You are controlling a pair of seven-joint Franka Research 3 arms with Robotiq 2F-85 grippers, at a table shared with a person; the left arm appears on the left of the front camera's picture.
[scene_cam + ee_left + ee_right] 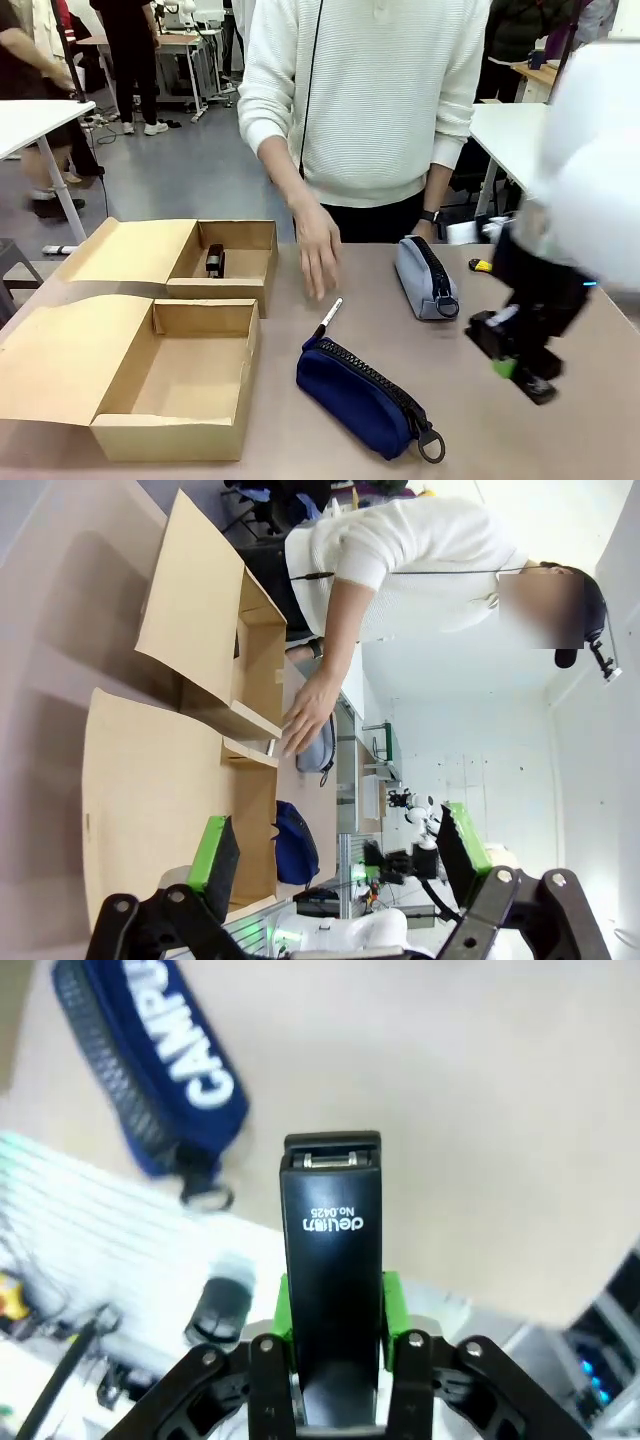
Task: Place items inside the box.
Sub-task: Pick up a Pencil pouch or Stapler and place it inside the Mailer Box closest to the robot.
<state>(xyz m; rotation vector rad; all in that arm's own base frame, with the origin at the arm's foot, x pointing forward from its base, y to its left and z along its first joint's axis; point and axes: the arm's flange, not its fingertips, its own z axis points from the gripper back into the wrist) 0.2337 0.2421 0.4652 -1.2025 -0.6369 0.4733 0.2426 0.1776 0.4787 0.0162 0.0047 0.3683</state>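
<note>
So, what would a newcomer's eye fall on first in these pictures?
Probably the right gripper, shut on a black Deli stapler over the table's right side. Next comes the navy blue zip pouch lying front and centre, with a slim pen at its far end, near the person's hand. Two open cardboard boxes stand at the left.

The navy blue zip pouch (365,400) lies at lower centre, zip up, with the slim black-and-white pen (328,318) just above it. The light grey zip pouch (425,278) lies right of centre. 1 small black stapler (215,260) sits inside the upper-left cardboard box (240,235), which is open. A second black stapler (332,1240) is pinched in the right gripper (337,1308).
</note>
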